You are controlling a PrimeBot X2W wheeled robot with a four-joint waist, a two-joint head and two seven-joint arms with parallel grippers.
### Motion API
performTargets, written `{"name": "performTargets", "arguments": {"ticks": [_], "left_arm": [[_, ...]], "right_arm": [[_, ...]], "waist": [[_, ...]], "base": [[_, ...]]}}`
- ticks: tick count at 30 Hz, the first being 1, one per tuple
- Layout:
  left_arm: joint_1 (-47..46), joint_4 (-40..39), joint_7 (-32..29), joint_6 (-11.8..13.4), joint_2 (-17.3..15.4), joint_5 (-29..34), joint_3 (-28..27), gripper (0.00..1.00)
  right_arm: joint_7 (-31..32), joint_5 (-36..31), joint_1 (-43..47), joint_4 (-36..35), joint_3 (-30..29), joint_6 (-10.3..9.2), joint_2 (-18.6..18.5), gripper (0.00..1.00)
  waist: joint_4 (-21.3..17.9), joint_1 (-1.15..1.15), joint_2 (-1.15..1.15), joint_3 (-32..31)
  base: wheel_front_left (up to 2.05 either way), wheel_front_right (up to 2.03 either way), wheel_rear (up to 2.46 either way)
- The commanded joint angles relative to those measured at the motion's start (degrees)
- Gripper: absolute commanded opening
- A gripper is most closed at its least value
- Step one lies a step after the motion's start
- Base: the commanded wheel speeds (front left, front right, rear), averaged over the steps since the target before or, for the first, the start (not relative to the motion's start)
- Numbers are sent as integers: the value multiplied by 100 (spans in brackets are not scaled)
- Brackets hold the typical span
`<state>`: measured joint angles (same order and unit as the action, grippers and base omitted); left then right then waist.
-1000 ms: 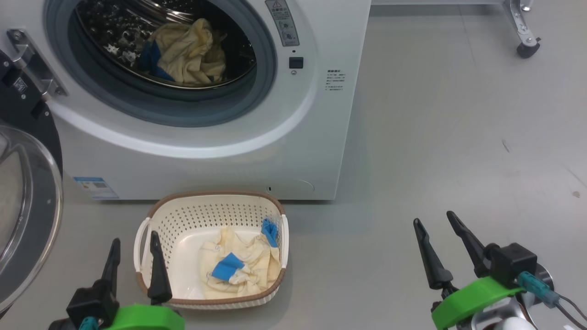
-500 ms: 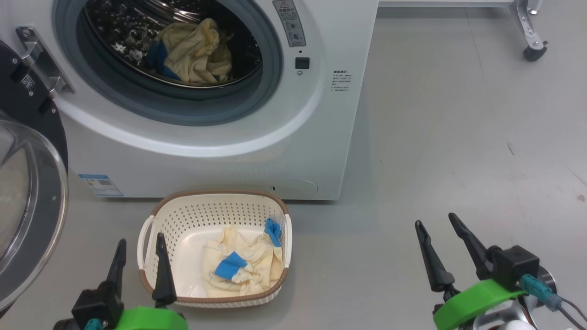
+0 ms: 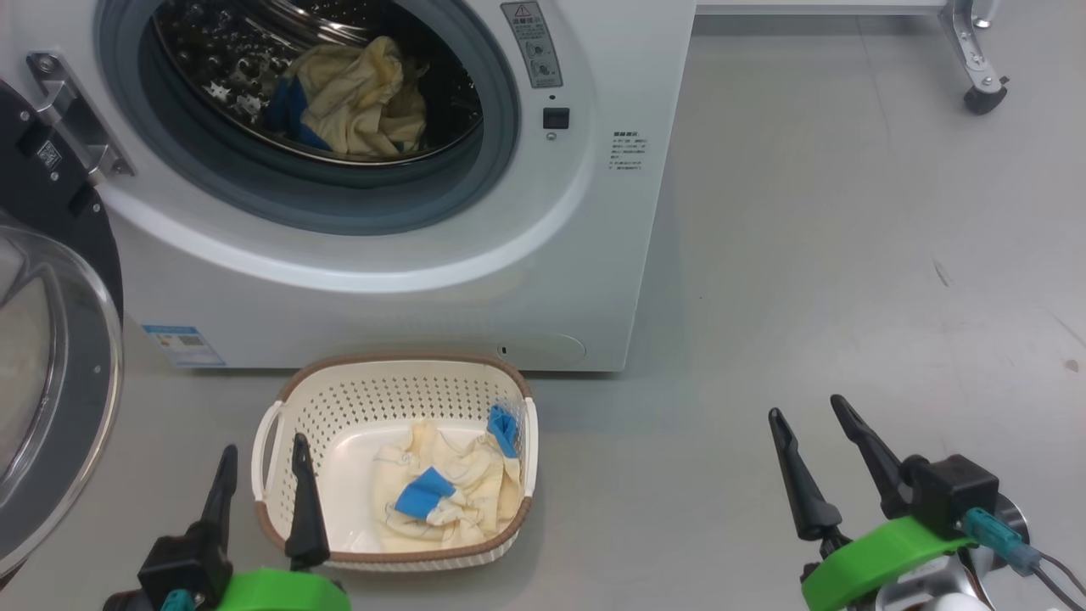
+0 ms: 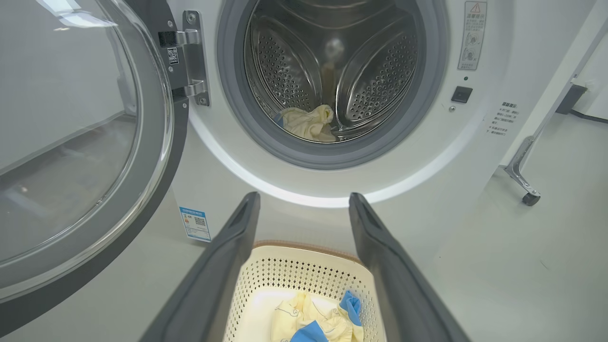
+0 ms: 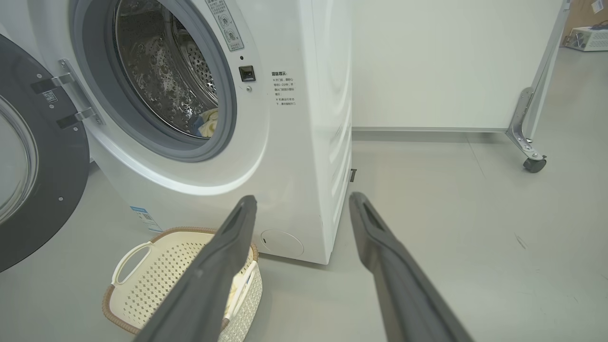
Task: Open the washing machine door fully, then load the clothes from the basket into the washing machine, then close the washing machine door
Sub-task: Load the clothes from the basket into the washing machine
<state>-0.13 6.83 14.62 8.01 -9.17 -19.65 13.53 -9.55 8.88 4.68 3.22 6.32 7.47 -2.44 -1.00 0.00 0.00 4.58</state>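
While both jaws are gaping empty, the clothes (image 3: 462, 488) are lying in the basket (image 3: 399, 360) just right of my left jaws.

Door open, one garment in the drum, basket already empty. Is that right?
No. The door is open and a garment lies in the drum, but the basket is not empty: the head view shows clothes in it.

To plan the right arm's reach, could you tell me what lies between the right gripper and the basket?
Bare grey floor separates the right gripper from the basket, per the head view.
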Motion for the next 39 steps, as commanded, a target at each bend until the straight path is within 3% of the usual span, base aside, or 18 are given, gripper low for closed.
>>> {"name": "performTargets", "arguments": {"ticks": [1,11,19,25,32,39], "left_arm": [[-255,-136,38,-38,-21,74,-207,100],[-872,690,-195,-391,-32,-47,-5,100],[-2174,2403,-694,-1027,122,-437,130,100],[-3346,3812,-903,-1371,163,-685,158,100],[-4387,4976,-1141,-1522,-13,-1013,137,100],[-5061,5425,-1593,-1547,-209,-1361,293,100]], "right_arm": [[-33,24,-146,-154,114,2,-43,100],[-49,59,-303,-200,149,2,-43,100],[-109,79,-722,-287,265,2,-43,100],[-217,143,-1193,-296,425,2,-43,100],[-411,345,-1788,-227,692,2,-43,100],[-515,537,-2257,-182,931,2,-43,100]], "waist": [[-5,0,0,7],[-138,0,0,402],[-368,0,0,1265],[-661,0,0,2173],[-1062,0,0,3227],[-1329,0,0,4088]], "base": [[0,0,0],[0,0,0],[0,0,0],[0,0,0],[0,0,0],[0,0,0]]}}
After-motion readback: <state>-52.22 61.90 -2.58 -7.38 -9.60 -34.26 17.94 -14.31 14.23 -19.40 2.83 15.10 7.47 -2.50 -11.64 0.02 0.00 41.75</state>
